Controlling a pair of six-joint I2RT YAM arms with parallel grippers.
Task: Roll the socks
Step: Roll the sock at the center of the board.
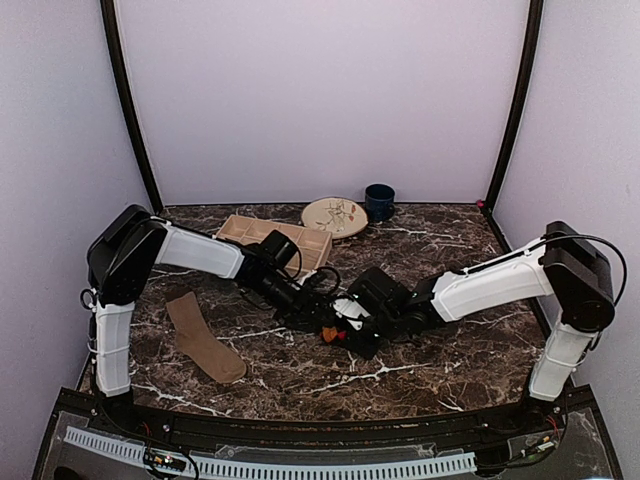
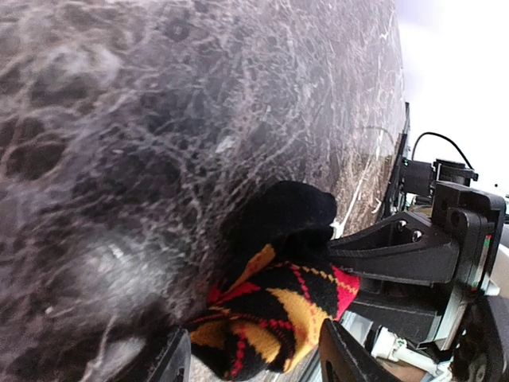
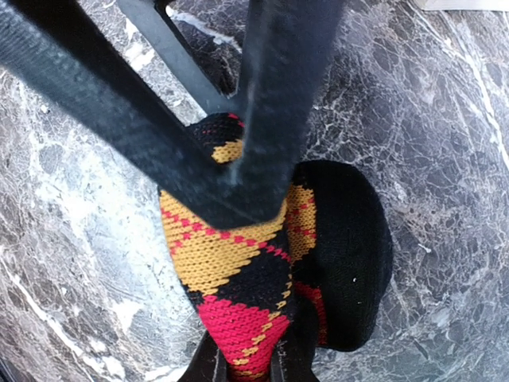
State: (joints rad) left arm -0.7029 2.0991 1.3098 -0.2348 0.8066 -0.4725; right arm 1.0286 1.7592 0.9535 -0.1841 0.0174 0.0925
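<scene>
A bunched argyle sock (image 3: 238, 263) is pinched by the right gripper (image 3: 246, 368) on a marble table (image 1: 450, 350), the left gripper (image 2: 254, 358) spread around it.

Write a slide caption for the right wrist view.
Right end effector pinching the bunched argyle sock on the marble table.
</scene>
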